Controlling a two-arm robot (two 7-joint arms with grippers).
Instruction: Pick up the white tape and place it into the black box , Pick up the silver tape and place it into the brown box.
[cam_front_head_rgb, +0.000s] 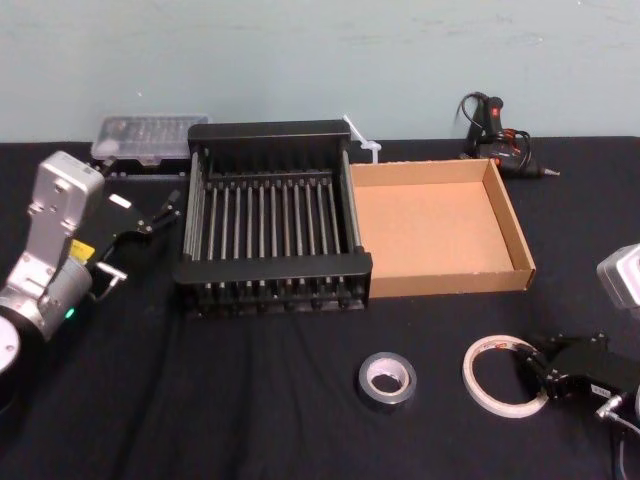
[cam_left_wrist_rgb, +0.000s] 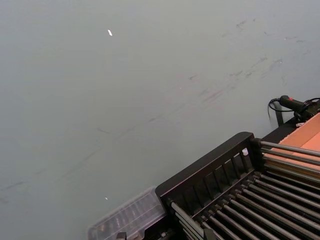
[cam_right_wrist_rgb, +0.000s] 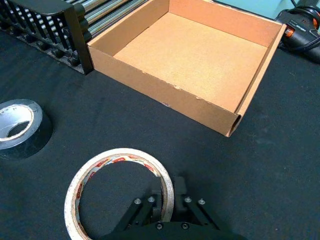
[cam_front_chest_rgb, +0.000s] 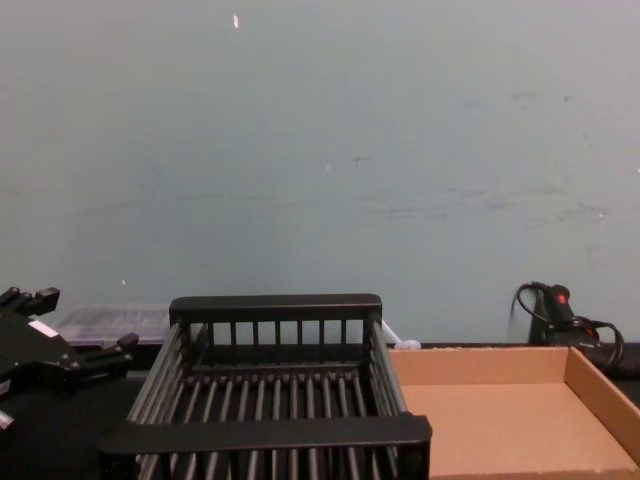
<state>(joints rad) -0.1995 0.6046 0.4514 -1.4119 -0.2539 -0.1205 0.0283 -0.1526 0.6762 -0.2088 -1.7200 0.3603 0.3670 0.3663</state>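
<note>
The white tape (cam_front_head_rgb: 472, 374) lies flat on the black cloth at the front right, a thin ring with red print (cam_right_wrist_rgb: 116, 155). My right gripper (cam_front_head_rgb: 531, 376) sits at its right side, fingers straddling the ring's wall (cam_right_wrist_rgb: 167, 194) and closing on it. The silver tape (cam_front_head_rgb: 386, 400) lies a little to the left of it (cam_right_wrist_rgb: 31, 137), untouched. Behind them stand the black box (cam_front_head_rgb: 270, 268) and, touching its right side, the brown box (cam_front_head_rgb: 450, 281), both with nothing inside. My left gripper (cam_front_head_rgb: 158, 212) hovers open, left of the black box (cam_front_chest_rgb: 270, 432).
A clear plastic case (cam_front_head_rgb: 150, 136) lies behind the black box at the back left. A black and orange power tool (cam_front_head_rgb: 495, 135) with its cable rests behind the brown box (cam_right_wrist_rgb: 165, 96). A pale wall closes the back.
</note>
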